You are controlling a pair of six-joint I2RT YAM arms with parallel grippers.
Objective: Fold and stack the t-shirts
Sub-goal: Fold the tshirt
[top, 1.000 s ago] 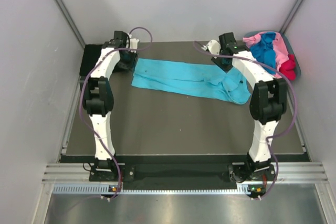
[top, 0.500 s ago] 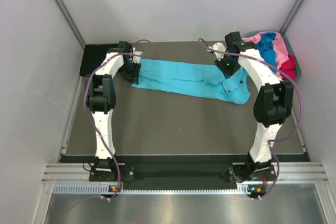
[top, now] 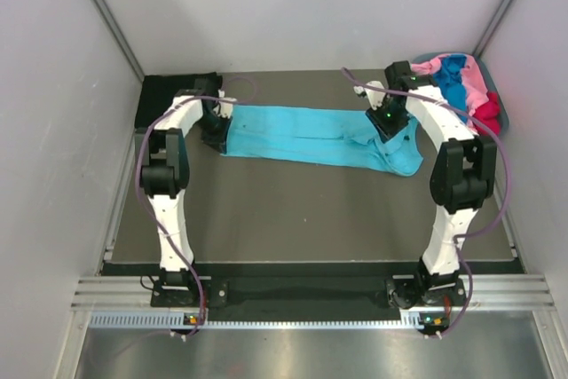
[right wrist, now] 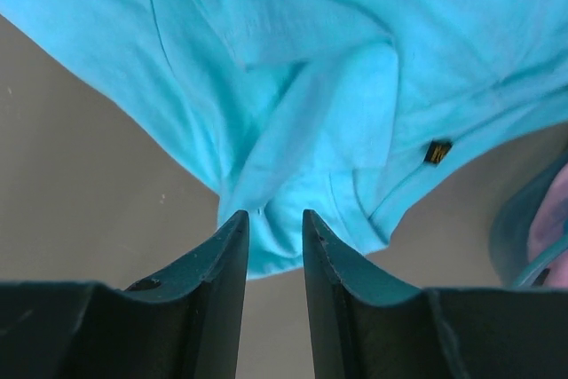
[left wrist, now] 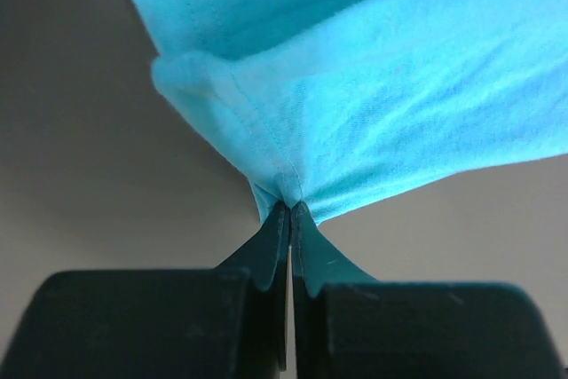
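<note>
A light turquoise cloth t-shirt (top: 311,135) lay stretched left to right across the far half of the dark table (top: 311,219). The left hand (left wrist: 290,210) was pressed together on the hemmed corner at the shirt's left end, pinching the fabric at its fingertips. The right hand (right wrist: 271,219) stood with its jaws apart over the rumpled right end, the cloth's edge showing between them. A black cloth shirt (top: 169,95) lay at the far left, and pink, royal blue and red shirts (top: 457,82) were heaped at the far right.
</note>
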